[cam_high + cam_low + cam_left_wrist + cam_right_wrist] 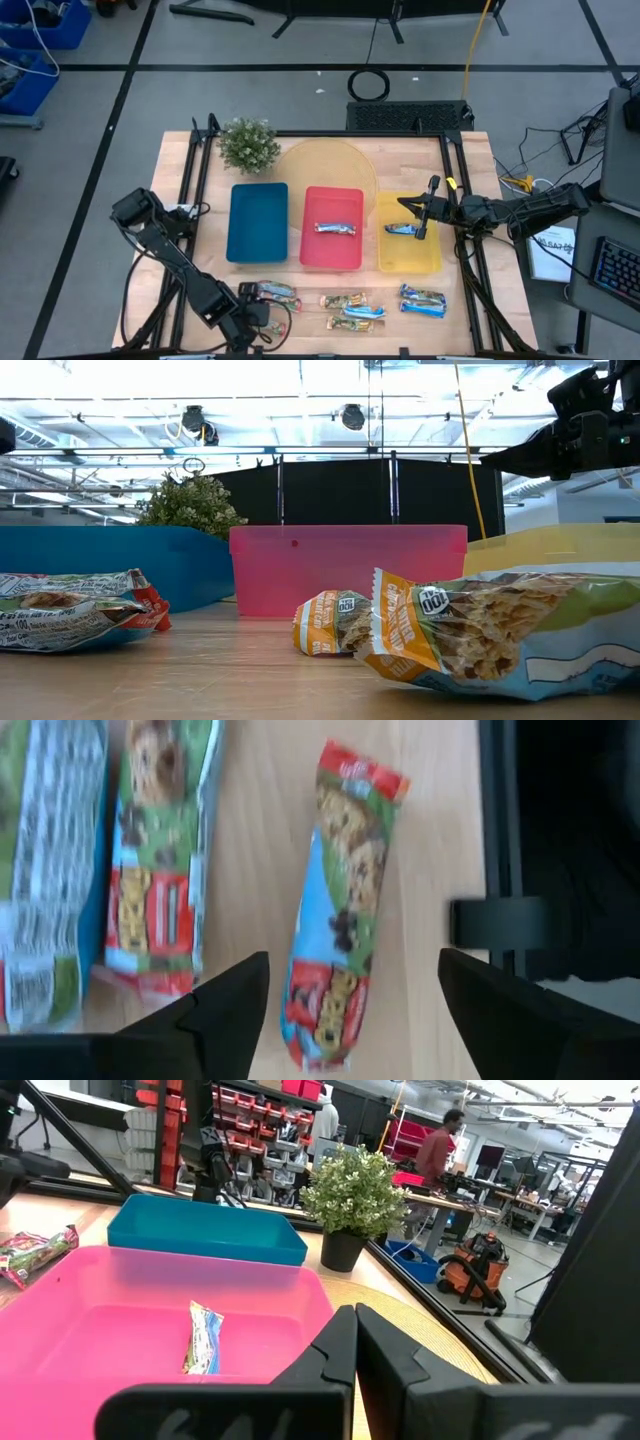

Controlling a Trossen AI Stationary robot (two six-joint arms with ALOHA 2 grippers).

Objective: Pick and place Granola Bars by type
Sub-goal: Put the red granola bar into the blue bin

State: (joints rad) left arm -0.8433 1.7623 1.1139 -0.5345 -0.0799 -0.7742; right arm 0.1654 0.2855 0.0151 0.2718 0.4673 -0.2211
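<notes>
The left gripper (pixel 345 985) has its fingers wide open astride a red-green bar (pixel 340 900), not yet pinched, while the right gripper (pixel 421 225), fingers closed and empty, hangs above a bar (pixel 400 229) in the yellow tray (pixel 432 262); another lies in the pink tray (pixel 310 256), the blue tray (pixel 258 248) is empty, and most bars remain unsorted

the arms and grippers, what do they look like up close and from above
Both arms are dark, near-black jointed links with black cables along them. The left gripper has two broad, flat, matte black fingers with angular tips. The right gripper is plain black.
</notes>
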